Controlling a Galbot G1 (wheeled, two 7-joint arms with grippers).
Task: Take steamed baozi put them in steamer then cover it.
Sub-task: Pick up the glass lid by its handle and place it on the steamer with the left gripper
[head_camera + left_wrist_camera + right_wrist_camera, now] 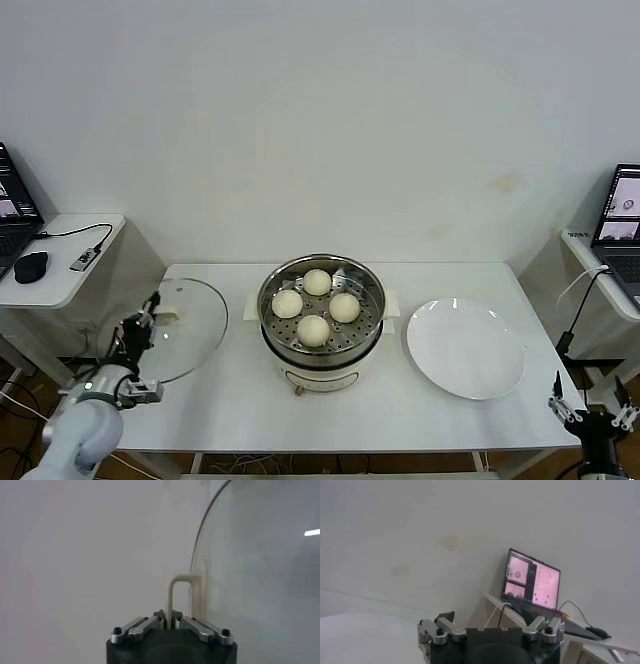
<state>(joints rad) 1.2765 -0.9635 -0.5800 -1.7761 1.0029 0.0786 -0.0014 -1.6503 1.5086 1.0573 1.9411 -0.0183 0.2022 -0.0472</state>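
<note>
1. Steamer (320, 345): a round stainless-steel pot on a cream-white base, set at the middle of the white table (240, 400). It stands uncovered, and its perforated tray is seen inside.
2. Steamed baozi: four cream-white buns are laid on the tray in a diamond. One is placed far (317, 282), one left (287, 304), one right (344, 307) and one near (313, 330). Neighbouring buns are set close together; whether they touch cannot be told.
3. Cover (195, 325): a clear glass lid with a metal rim is found at the left end of the table, well apart from the steamer and not seated on it. It appears tilted, with its near-left edge reaching past the table edge. Its cream-white handle (179, 597) is seen as a thin upright loop in the left wrist view.
4. Left gripper (140, 345): it is positioned over the left edge of the table, beside the cover. Its fingers (195, 625) are clenched on the cover's handle, which is pinched between the tips.
5. Right gripper (590, 408): it is held raised at the near right, off the table's corner. Its fingers (545, 627) are spread wide and nothing is held.
6. Plate (466, 348): a flat white round plate is laid to the right of the steamer, near it but apart.
7. Side desks: a laptop (618, 232) is set on the right one; a black mouse (31, 266) is set on the left one.
</note>
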